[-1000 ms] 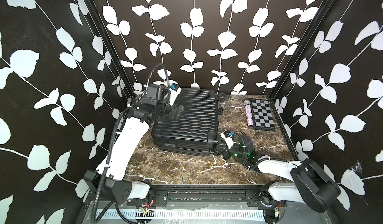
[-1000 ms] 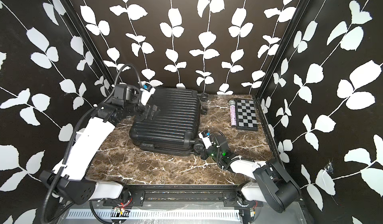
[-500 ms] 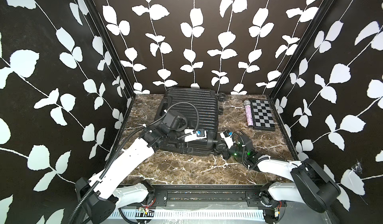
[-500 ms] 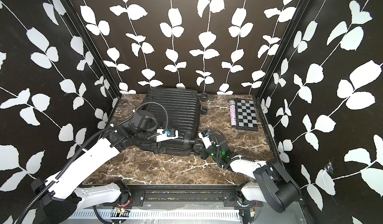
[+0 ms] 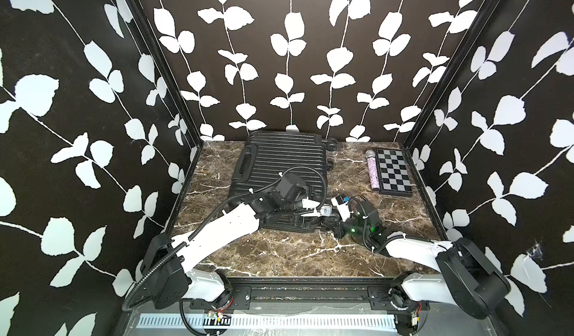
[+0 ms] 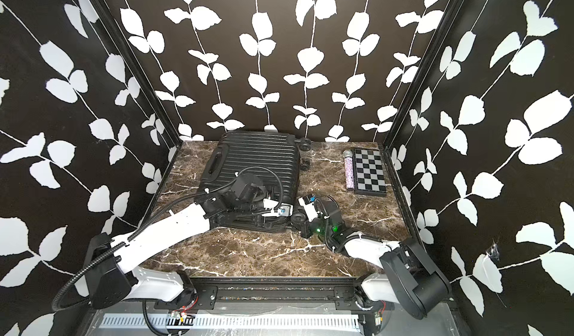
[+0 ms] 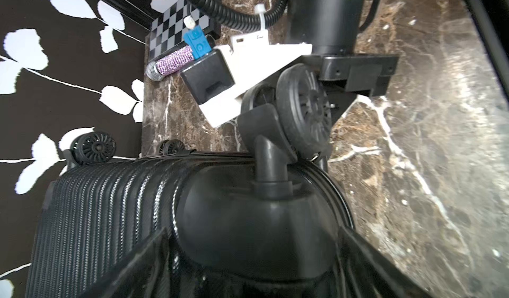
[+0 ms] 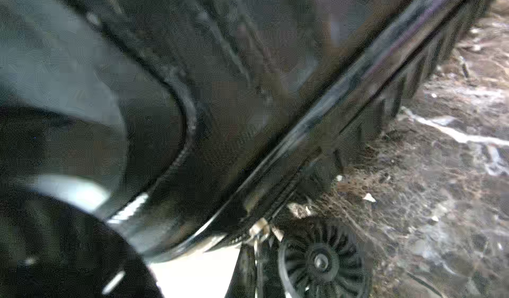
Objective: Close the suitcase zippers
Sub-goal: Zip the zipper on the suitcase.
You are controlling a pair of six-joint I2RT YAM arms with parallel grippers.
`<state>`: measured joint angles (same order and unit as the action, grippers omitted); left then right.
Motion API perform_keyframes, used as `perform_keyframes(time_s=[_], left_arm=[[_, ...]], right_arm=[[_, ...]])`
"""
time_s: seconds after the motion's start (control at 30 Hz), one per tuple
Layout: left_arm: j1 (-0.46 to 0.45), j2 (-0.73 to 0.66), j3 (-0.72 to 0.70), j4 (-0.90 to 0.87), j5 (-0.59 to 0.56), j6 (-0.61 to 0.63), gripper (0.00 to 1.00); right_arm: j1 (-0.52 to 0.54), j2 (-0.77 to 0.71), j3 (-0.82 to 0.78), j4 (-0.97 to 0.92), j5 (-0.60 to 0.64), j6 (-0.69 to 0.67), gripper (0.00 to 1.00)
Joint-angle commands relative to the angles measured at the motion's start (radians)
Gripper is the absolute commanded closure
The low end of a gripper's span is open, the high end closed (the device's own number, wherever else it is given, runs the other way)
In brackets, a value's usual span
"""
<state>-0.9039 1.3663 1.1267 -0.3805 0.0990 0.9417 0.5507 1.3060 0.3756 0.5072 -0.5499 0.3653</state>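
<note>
The black ribbed suitcase (image 5: 279,160) (image 6: 257,160) lies flat at the back left of the marble table. My left gripper (image 5: 321,213) (image 6: 279,211) reaches over its near right corner. In the left wrist view its jaws (image 7: 253,244) stand open and wide, straddling the rounded corner shell (image 7: 248,222) below a wheel (image 7: 303,112). My right gripper (image 5: 335,227) (image 6: 302,228) (image 8: 256,244) is low at that same corner, shut on a small metal zipper pull (image 8: 260,229) (image 7: 316,156). The zipper track (image 8: 316,123) runs along the rim between the shells.
A flat checkered box (image 5: 393,171) and a glittery purple microphone (image 5: 371,171) lie at the back right. Leaf-patterned walls enclose the table on three sides. The suitcase's far wheels (image 5: 330,143) stand near the back wall. Both arms crowd the same corner.
My left arm has swung from the suitcase's far left side across to its near right corner, beside the right gripper. The right arm and the suitcase have stayed put.
</note>
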Motion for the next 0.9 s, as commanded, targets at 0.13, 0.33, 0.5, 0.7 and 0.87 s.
perform_keyframes(time_s=[0.13, 0.33, 0.5, 0.7, 0.87], left_arm=[[0.011, 0.067, -0.029, 0.299, -0.193, -0.038, 0.06], [0.011, 0.126, -0.014, 0.390, -0.252, -0.071, 0.06], [0.011, 0.185, 0.027, 0.428, -0.294, -0.088, 0.07], [0.011, 0.238, 0.057, 0.476, -0.311, -0.093, 0.08], [0.011, 0.281, 0.095, 0.471, -0.290, -0.116, 0.11]], right_arm=[[0.002, 0.016, -0.001, 0.127, -0.107, 0.261, 1.00], [0.004, 0.070, -0.027, 0.273, -0.129, 0.428, 1.00], [0.012, 0.104, -0.040, 0.361, -0.133, 0.510, 1.00], [0.048, 0.099, -0.044, 0.408, -0.112, 0.559, 1.00], [0.069, 0.107, -0.051, 0.434, -0.083, 0.576, 1.00]])
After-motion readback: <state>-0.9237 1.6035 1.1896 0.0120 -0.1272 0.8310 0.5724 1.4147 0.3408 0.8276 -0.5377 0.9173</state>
